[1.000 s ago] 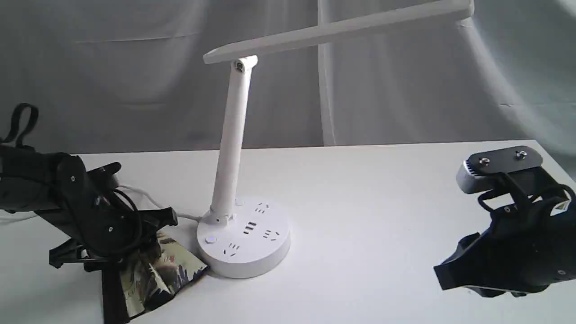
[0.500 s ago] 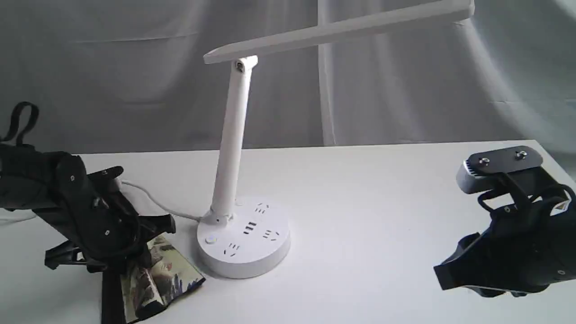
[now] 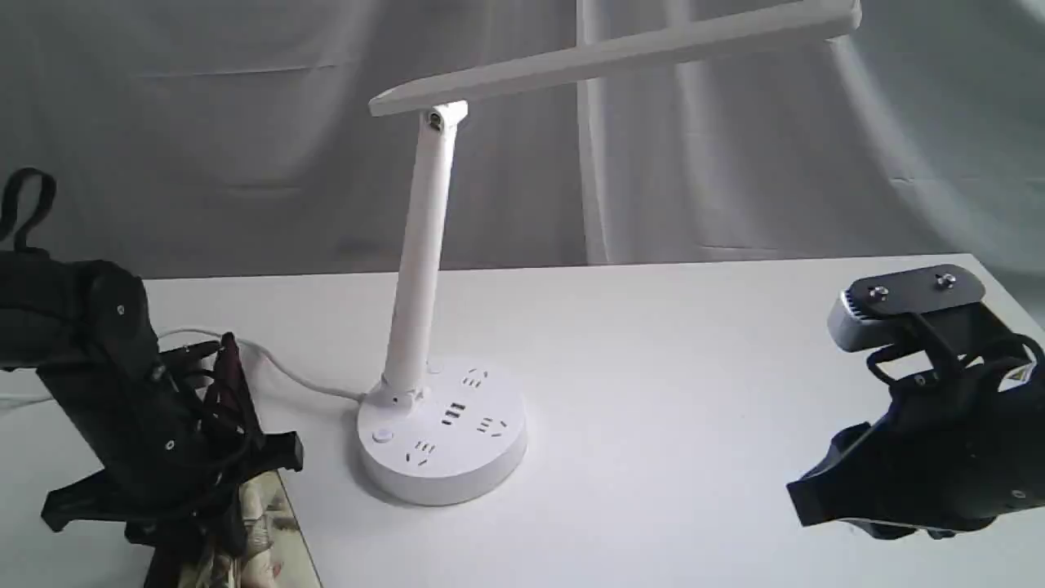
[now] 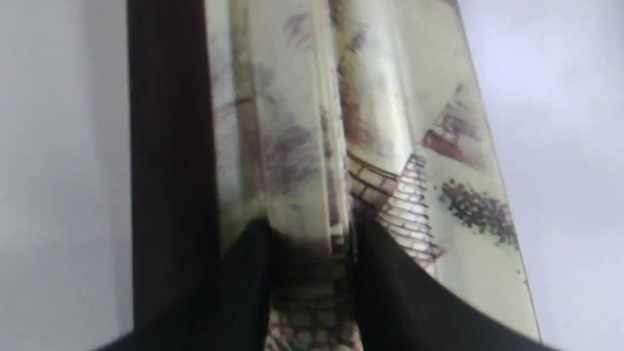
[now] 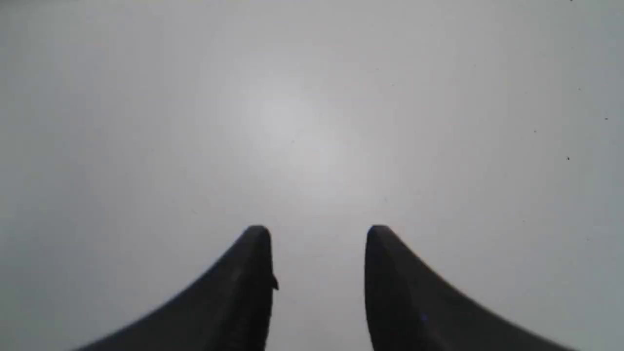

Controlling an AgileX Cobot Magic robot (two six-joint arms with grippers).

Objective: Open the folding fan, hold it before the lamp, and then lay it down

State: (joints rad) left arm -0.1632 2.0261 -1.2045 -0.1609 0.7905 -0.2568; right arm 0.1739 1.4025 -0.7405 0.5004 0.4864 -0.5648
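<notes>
The folding fan point(image 3: 265, 523) sits at the table's near left corner, partly spread, with its dark maroon ribs point(image 3: 230, 376) sticking up beside my left arm. My left gripper point(image 3: 216, 502) is shut on its gathered pleats. In the left wrist view the cream painted leaf point(image 4: 399, 122) and one dark guard rib point(image 4: 170, 146) fill the picture, with pleats pinched in the left gripper point(image 4: 311, 229). The white lamp stands mid-table on its round base point(image 3: 445, 433), to the right of the fan. My right gripper point(image 3: 816, 498) point(image 5: 318, 234) rests open over bare table at the far right.
The lamp's slim stem point(image 3: 420, 253) leans slightly and its long bar head point(image 3: 620, 53) reaches up to the right. Its white cord point(image 3: 277, 367) runs left from the base behind my left arm. The white table point(image 3: 694, 343) ends at a grey cloth backdrop.
My left arm has pulled left and toward the near edge, taking the fan away from the lamp base. The fan's ribs now stand up. The right arm has not moved.
</notes>
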